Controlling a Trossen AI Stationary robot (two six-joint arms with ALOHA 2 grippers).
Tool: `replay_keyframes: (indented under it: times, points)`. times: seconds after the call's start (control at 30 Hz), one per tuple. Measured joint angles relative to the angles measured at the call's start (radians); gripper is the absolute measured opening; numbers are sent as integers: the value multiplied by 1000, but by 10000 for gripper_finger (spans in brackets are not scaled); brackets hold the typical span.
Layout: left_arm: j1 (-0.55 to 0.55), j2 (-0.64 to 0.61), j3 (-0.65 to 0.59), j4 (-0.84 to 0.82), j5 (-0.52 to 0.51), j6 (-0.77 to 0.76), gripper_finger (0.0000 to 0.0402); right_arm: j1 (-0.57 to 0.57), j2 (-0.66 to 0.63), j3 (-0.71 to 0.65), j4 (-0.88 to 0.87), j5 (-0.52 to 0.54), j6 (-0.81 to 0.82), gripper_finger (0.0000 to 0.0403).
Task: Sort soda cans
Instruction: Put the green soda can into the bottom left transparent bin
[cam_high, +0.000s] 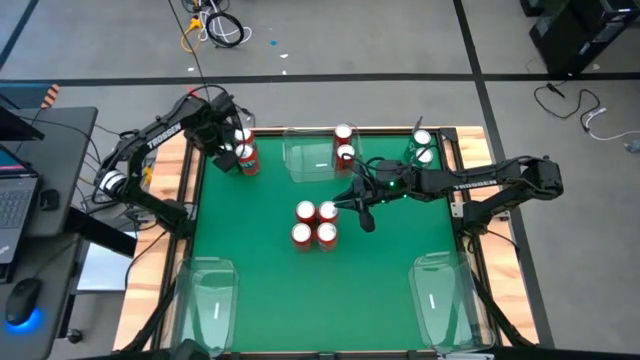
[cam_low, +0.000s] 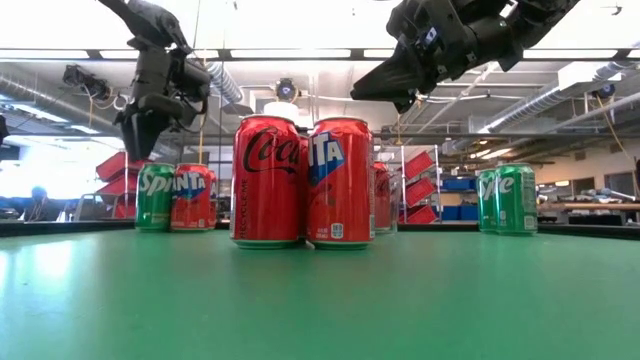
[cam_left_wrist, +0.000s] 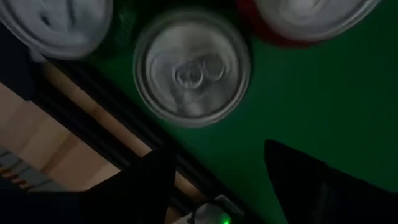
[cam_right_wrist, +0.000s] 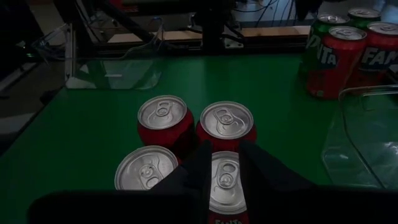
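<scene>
From above, I am seeing soda cans clustered mid-table, others along the far edge, the near trays sitting empty: sorting is barely starting. Low down, the right gripper is hovering. Its wrist is showing parted fingers, apparently empty; the left gripper is hanging open over cans.

Around my green table lies a grey floor crossed by dark lines, with loose cables on it. A desk with a laptop and mouse stands alongside. Long ceiling lights glow overhead.
</scene>
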Motion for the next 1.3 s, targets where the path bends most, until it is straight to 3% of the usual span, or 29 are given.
replay_keyframes:
  times: [0.23,0.53,0.93,1.3]
  points:
    - [-2,-10,106,37,-6,0,190,0,0,0,0,0,6,68]
    - [-2,6,71,93,-37,53,15,0,0,0,0,0,7,67]
    - [-2,2,-20,61,-58,68,3,0,0,0,13,0,5,67]
    - [-25,3,-27,40,-66,68,1,0,0,0,16,0,1,67]
